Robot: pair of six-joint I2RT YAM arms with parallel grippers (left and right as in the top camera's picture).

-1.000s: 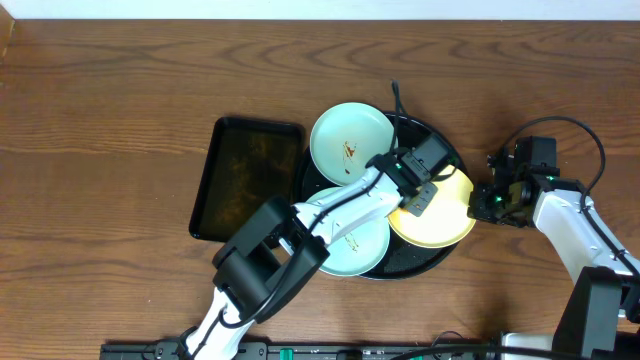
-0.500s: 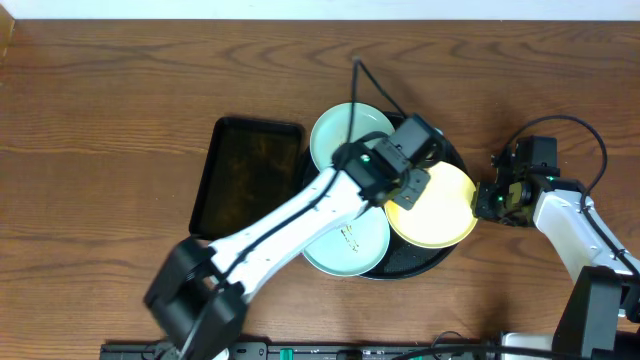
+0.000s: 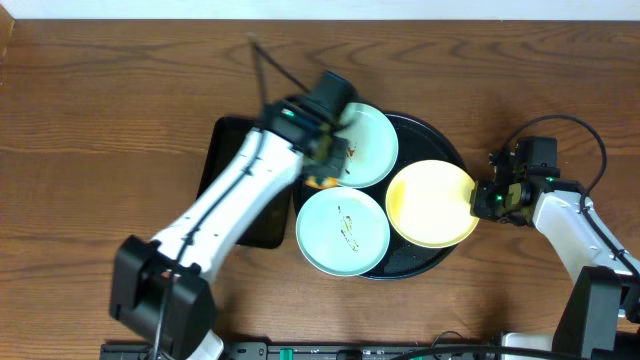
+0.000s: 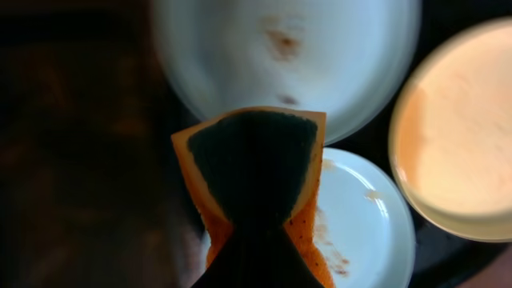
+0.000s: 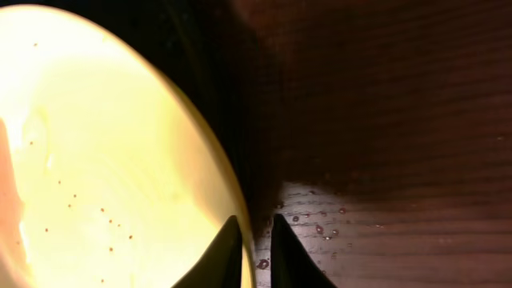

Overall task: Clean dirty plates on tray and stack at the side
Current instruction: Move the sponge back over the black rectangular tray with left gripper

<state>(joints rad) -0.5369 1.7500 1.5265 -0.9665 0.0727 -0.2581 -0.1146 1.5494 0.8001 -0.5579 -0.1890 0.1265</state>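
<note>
Three plates lie on the round black tray [image 3: 452, 150]: a mint plate [image 3: 368, 146] at the back, a mint plate [image 3: 343, 231] at the front, both with brown smears, and a yellow plate [image 3: 430, 204] at the right. My left gripper [image 3: 327, 158] is shut on a sponge [image 4: 254, 164] with a dark green face and orange sides, held over the back mint plate's [image 4: 320, 56] left edge. My right gripper [image 3: 482, 201] is shut on the yellow plate's right rim; the rim sits between its fingertips in the right wrist view [image 5: 254, 256].
A rectangular dark tray [image 3: 232, 165] lies left of the round tray, partly under my left arm. Wood-grain tabletop [image 3: 120, 120] lies all around. Small droplets dot the wood [image 5: 320, 228] beside my right fingers.
My left arm swung back and left with the sponge, from over the yellow plate to the back mint plate's left edge. The right arm and yellow plate have not moved.
</note>
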